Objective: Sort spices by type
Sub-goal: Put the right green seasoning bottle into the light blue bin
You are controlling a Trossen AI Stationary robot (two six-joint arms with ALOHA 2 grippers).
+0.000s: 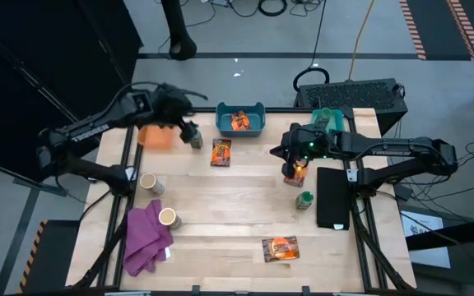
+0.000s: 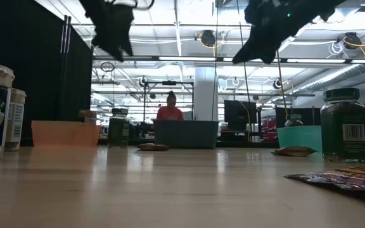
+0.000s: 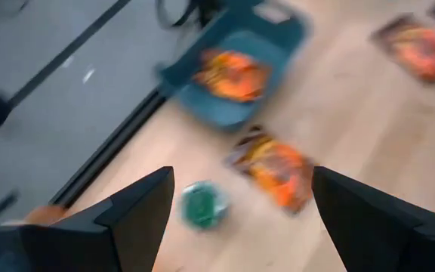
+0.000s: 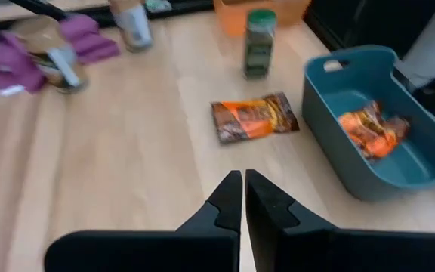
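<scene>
High view shows you the left arm reaching in from the table's left edge toward the far side, its left gripper (image 1: 189, 125) raised above a dark-green jar (image 1: 196, 140) that stands just beside the orange bin (image 1: 156, 136). In the left wrist view your fingers (image 3: 138, 208) stand wide apart with nothing between them, and that jar sits on the wood below the gap. The right arm comes in from the right edge, and the right gripper (image 1: 296, 156) hangs over a packet (image 1: 295, 174) near the teal bin (image 1: 327, 120). In the right wrist view its two fingers (image 4: 231, 198) are pressed together and carry nothing.

You have the spices spread about the light wooden table (image 1: 237, 214). One packet lies inside the blue bin (image 1: 240, 120); another packet (image 1: 221, 152) lies flat just in front of that bin. A third packet (image 1: 280, 248) lies near the front edge. A second green jar (image 1: 304, 200) stands beside a flat black slab (image 1: 333, 197) on the right. Two tan jars with cream tops are on the left: one (image 1: 150, 183) stands alone, the other (image 1: 169, 218) touches the purple cloth (image 1: 146, 238).

In the low view you see the room behind the table: dark curtains on the left, ceiling lights, and a person (image 2: 170, 109) in red, far off, behind the blue bin.
</scene>
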